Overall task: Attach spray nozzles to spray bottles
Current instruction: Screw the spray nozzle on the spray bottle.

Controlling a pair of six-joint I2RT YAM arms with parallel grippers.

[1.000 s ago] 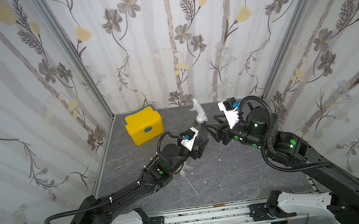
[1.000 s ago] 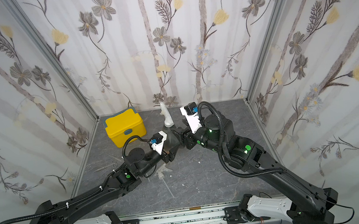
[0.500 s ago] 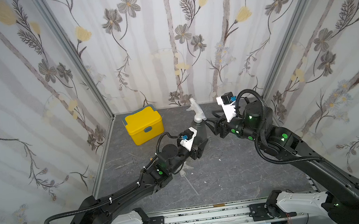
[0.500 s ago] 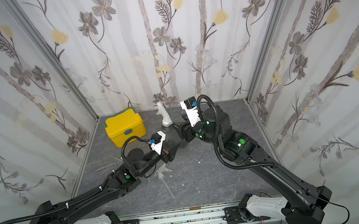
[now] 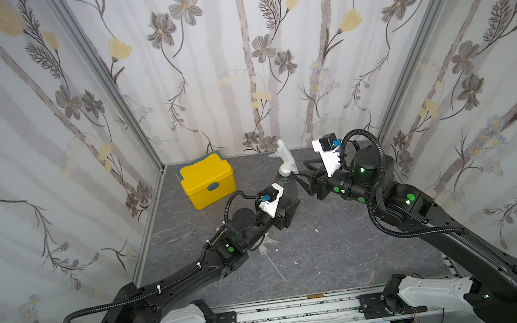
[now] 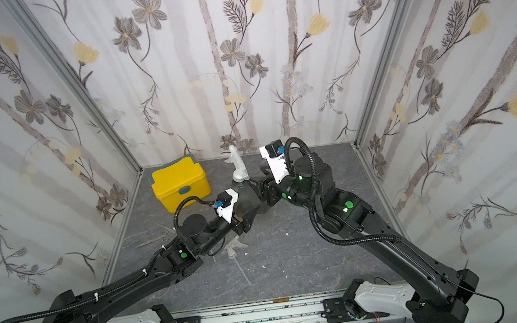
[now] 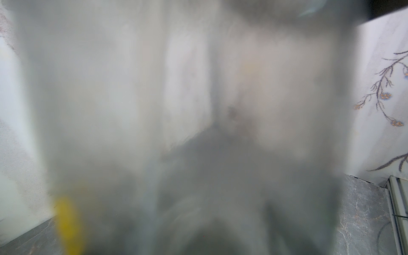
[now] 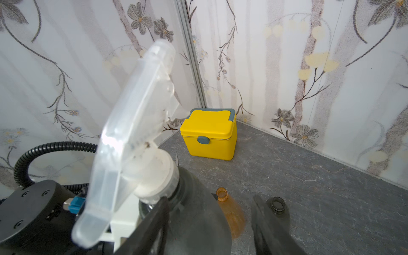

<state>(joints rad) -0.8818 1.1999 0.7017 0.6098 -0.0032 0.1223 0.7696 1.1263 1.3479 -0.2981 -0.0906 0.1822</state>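
The smoky grey bottle is upright near mid-table with the clear trigger nozzle resting on its neck. It looks light, thin-walled and slippery, so it is best gripped low on the body. The left gripper clamps that body, and the right gripper waits beside the nozzle's collar, jaws apart and empty.

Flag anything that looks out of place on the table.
Small scissors lie near the left edge of the table, a tool this job doesn't seem to need. White flecks dot the surface like chipped debris.
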